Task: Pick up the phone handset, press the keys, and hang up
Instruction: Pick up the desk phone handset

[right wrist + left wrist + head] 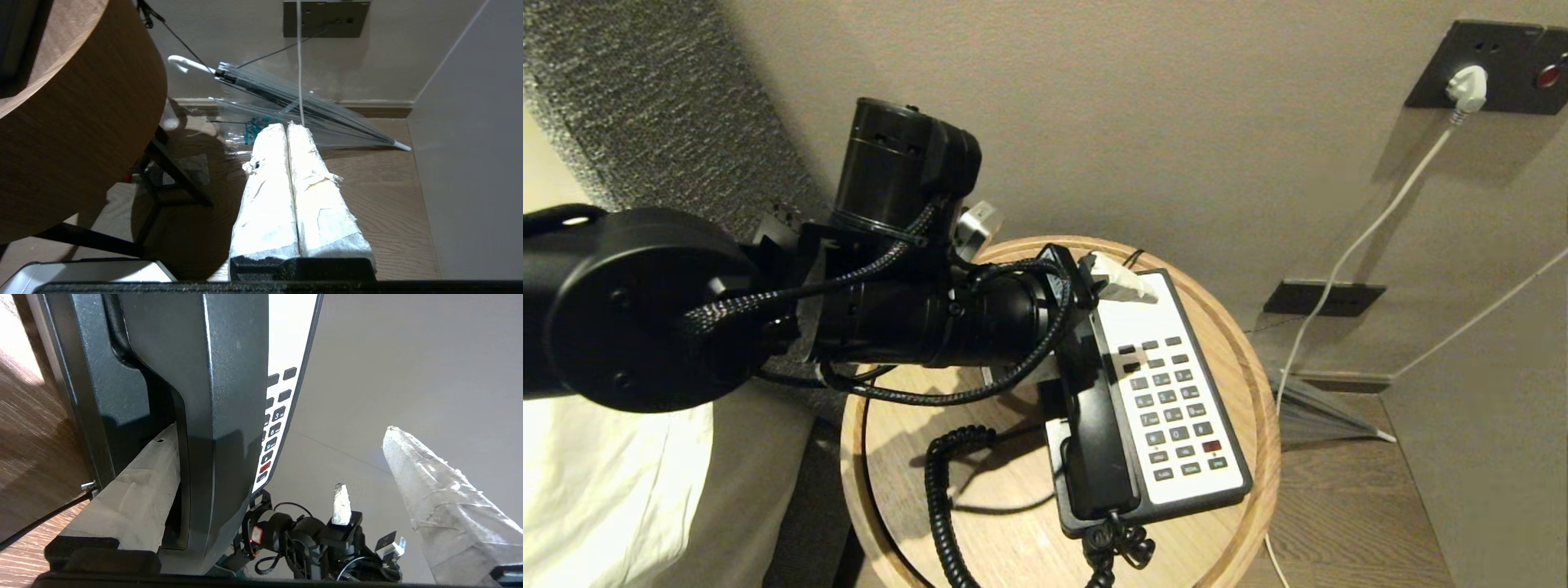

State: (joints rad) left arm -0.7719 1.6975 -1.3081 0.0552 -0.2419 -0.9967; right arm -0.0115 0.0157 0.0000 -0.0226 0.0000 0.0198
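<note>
Left gripper (282, 465) spread wide astride the phone handset (1094, 441), one finger (135, 490) wedged against base (1233, 457); keys (1172, 404) beside, table rim (1262, 408) beyond. Right gripper (291, 163) pressed closed, low beside table.

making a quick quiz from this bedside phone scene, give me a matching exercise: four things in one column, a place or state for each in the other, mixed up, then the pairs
Things:
1. phone handset
2. left end effector
3. right end effector
4. umbrella

Place or state:
A. lying on the floor by the wall
B. open, one finger on each side of the handset's far end
C. resting in the phone's cradle
D. shut, fingers pressed together, low beside the round table

Pairs: 1-C, 2-B, 3-D, 4-A
</note>
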